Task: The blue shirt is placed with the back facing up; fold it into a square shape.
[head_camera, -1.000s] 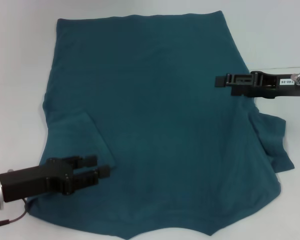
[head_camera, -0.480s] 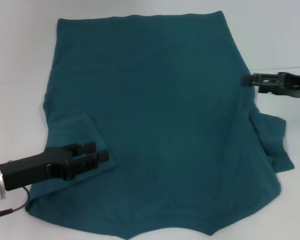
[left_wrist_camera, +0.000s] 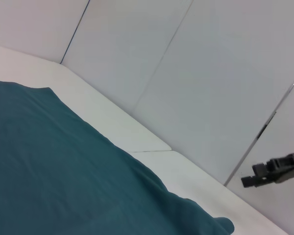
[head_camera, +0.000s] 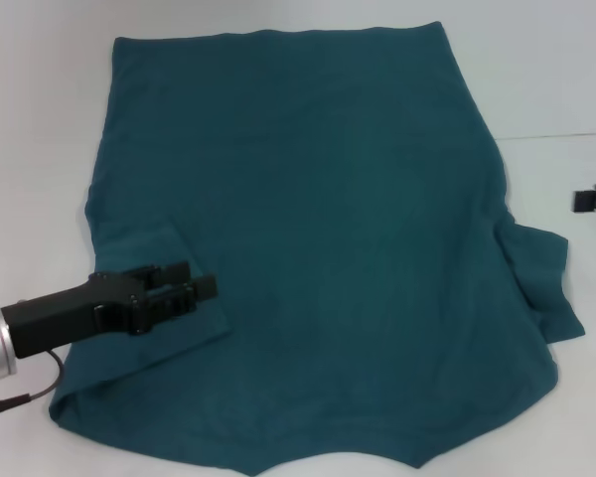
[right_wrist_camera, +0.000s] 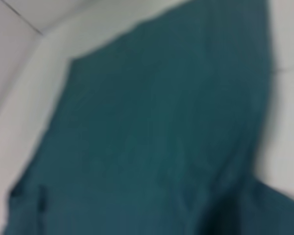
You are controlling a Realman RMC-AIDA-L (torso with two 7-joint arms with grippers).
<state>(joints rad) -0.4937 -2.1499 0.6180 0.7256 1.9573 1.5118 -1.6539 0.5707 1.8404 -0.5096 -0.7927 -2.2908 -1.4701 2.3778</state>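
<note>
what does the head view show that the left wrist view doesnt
Only the head view shows the left gripper, over the left sleeve, which lies folded inward on the shirt, and the shirt's whole outline on the table. Only the left wrist view shows the wall panels behind the table. Both show the teal shirt, the white table and the right gripper clear of the cloth, at the right edge in the head view.

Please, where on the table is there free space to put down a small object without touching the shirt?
Bare white table lies to the left of the blue shirt, and to its right above the right sleeve, short of the right gripper. It is crowded at the near left, where the left gripper sits over the folded-in left sleeve.
</note>
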